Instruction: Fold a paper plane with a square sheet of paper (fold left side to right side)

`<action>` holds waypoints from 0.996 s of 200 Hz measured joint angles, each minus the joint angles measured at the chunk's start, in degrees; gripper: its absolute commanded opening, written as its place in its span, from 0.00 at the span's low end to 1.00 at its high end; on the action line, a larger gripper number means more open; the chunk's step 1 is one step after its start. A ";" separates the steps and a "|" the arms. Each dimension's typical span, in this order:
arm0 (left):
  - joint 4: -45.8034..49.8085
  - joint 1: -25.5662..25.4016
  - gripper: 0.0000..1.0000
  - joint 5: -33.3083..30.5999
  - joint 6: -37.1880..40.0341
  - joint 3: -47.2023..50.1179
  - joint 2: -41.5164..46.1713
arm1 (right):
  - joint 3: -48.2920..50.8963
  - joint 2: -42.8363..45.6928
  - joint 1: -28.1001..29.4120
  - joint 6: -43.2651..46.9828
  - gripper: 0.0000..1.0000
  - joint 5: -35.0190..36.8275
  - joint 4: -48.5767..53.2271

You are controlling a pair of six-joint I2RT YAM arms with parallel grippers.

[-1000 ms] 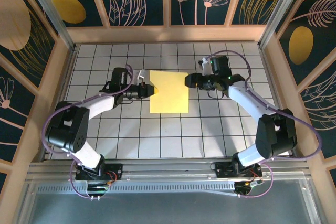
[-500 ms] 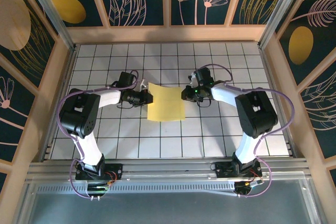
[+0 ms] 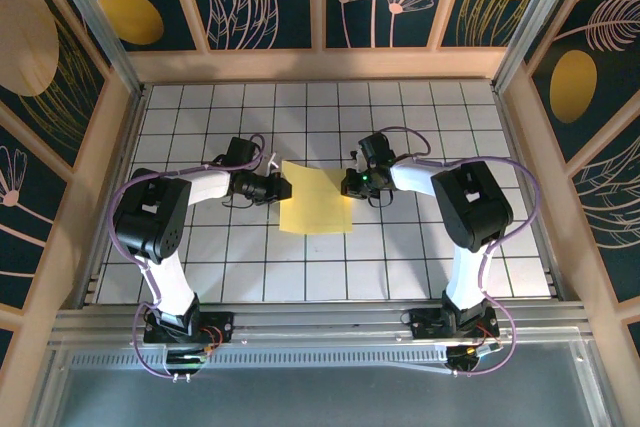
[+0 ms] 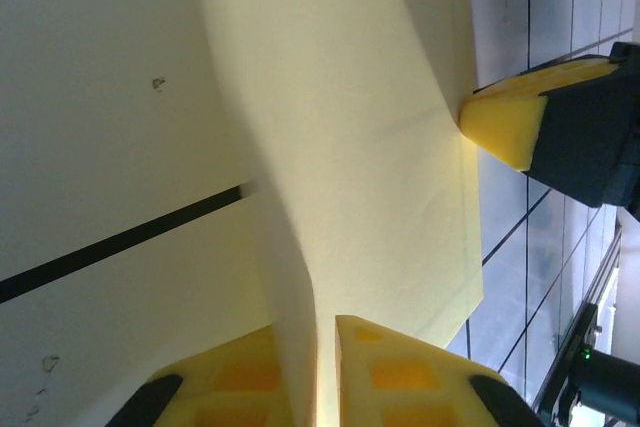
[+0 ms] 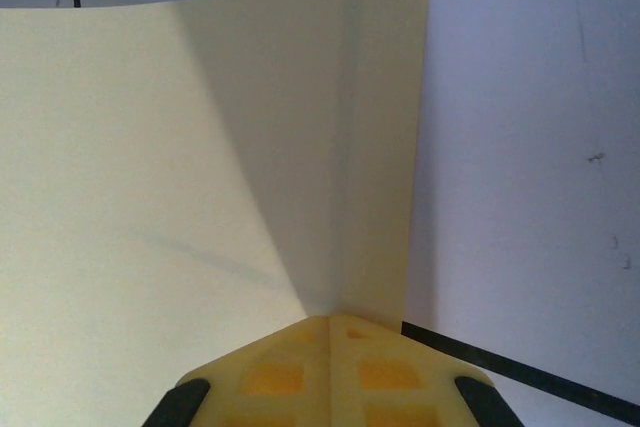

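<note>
Both grippers have drawn toward the near side since a second ago. The square sheet of paper [image 3: 316,199] has come with them and now looks narrower and bowed.

Top view: sheet mid-field over the white grid table [image 3: 400,257]. Left gripper [image 3: 279,187] at its left edge, right gripper [image 3: 348,185] at its right edge.

Left wrist: yellow pads [image 4: 400,377] stand slightly open around the sheet's near edge, and the paper curves away between them. The right arm's fingertip [image 4: 505,127] touches the far edge.

Right wrist: pads [image 5: 270,377] clamped together on the sheet's edge. The paper bends away from them.
</note>
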State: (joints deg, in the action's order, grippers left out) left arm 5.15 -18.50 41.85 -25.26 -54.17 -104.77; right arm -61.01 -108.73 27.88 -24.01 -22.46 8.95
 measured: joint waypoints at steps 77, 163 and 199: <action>-6.73 -0.74 0.54 6.25 -6.88 -0.02 2.43 | 0.00 -0.02 0.13 -0.22 0.04 0.17 -0.04; -15.17 -6.08 0.62 8.70 -14.36 -4.04 -2.89 | 2.05 0.37 0.31 -1.90 0.05 -0.33 -4.13; -15.43 -6.71 0.45 8.24 -15.61 -4.90 -5.73 | 3.82 1.01 0.31 -2.99 0.05 -0.59 -6.97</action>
State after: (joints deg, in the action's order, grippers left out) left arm -10.28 -25.21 50.09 -40.86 -59.07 -110.50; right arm -57.19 -107.72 28.18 -27.00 -23.05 1.98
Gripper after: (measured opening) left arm 0.532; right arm 0.050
